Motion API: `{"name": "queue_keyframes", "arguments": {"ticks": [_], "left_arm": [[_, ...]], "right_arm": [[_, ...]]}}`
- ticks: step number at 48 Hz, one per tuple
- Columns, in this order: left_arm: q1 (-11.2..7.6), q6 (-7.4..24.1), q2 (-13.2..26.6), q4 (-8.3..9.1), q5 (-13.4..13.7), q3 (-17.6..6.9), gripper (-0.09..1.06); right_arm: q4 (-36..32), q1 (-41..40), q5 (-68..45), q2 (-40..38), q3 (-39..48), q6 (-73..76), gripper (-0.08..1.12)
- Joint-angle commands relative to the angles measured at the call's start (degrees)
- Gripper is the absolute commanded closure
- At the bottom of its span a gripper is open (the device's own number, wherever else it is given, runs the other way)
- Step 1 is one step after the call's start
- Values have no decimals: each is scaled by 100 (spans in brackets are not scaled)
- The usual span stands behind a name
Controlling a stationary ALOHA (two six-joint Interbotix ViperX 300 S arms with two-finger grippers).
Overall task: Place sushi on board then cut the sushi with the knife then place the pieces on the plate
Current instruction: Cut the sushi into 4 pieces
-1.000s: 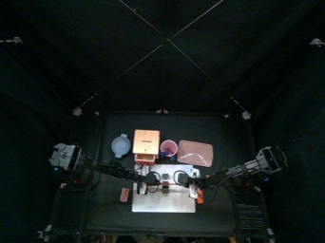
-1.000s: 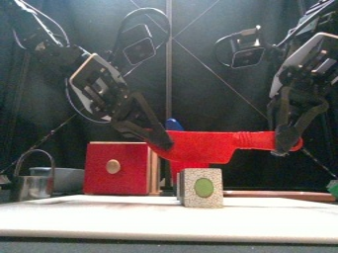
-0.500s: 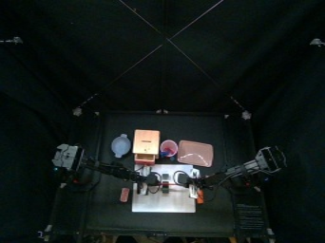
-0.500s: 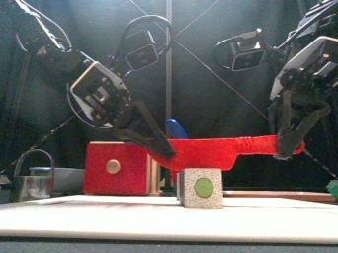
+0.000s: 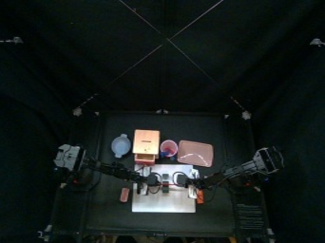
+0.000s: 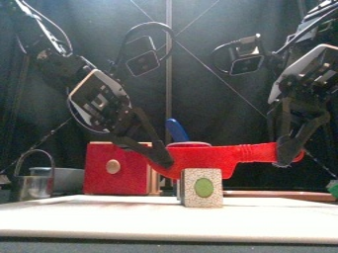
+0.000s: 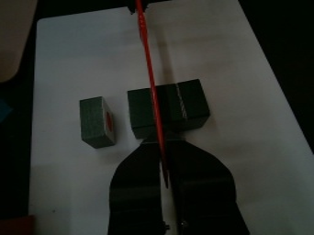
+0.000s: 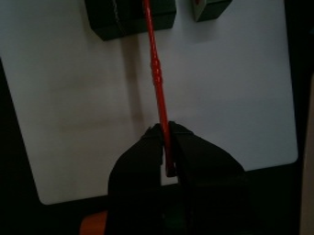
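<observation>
A red toy knife (image 6: 218,155) hangs level over the white cutting board (image 6: 79,210), held at both ends. My left gripper (image 6: 161,158) is shut on the blade end and my right gripper (image 6: 284,150) is shut on the handle. Under the blade stands the dark green sushi roll (image 6: 201,186), its cut face toward the front. In the left wrist view the knife (image 7: 150,83) crosses the larger sushi block (image 7: 168,108), with a smaller cut piece (image 7: 98,122) apart beside it. The right wrist view shows the knife (image 8: 153,64) running to the sushi block (image 8: 117,16).
Behind the board (image 5: 162,201) stand the pink tray (image 5: 195,150), a red cup (image 5: 168,147), the wooden box with a red drawer front (image 6: 117,166) and the blue-grey bowl (image 5: 121,145). A metal cutter (image 6: 38,182) sits at the left. A small orange toy (image 5: 124,194) lies right of the board.
Both grippers have lowered the knife together; the blade has dropped from above the sushi down to its top.
</observation>
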Motion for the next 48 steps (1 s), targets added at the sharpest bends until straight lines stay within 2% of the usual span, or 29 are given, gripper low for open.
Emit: {"name": "queue_keyframes", "arguments": {"ticks": [1, 8, 20, 48], "left_arm": [[-167, 9, 35, 18, 26, 44, 66], [-237, 0, 185, -26, 9, 18, 66], [-237, 18, 360, -88, 9, -44, 66], [-281, 18, -642, -44, 18, -158, 66]], "right_arm": [[44, 18, -26, 26, 9, 35, 72], [88, 53, -132, 255, 0, 44, 72], [62, 53, -176, 483, -44, 9, 72], [-255, 79, 431, -211, -501, -18, 72]]}}
